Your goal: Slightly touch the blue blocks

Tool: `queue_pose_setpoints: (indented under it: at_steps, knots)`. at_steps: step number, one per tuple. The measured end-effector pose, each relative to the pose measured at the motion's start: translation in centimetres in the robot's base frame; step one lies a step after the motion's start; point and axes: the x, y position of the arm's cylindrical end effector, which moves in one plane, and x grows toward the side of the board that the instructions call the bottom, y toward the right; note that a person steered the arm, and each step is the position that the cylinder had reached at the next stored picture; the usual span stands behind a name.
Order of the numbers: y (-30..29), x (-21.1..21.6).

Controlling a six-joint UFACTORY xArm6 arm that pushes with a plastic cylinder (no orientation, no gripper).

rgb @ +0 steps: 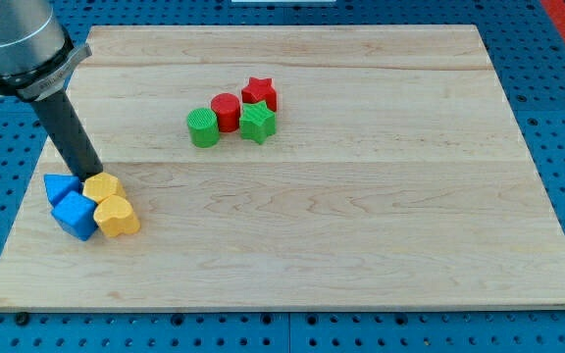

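Note:
Two blue blocks lie near the view's left edge of the wooden board: a blue triangle (59,186) and, just below it, a blue cube (75,215). Two yellow blocks touch them on the right: a yellow hexagon-like block (103,186) and a yellow heart (117,216). My tip (90,176) is at the end of the dark rod, at the top of this cluster, between the blue triangle and the upper yellow block, touching or almost touching both.
A second cluster sits at the view's top centre: a green cylinder (202,127), a red cylinder (226,111), a red star (260,93) and a green star (258,122). The board (361,216) lies on a blue perforated base.

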Motion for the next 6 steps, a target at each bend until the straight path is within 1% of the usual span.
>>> queue_pose_setpoints:
  at_steps: [1, 2, 3, 4, 5, 6]
  knots:
    - [0.2, 0.0]
    - [-0.7, -4.7]
    - [-2.9, -5.9]
    - [-7.6, 0.3]
    - [-6.7, 6.1]
    - [-1.7, 6.1]
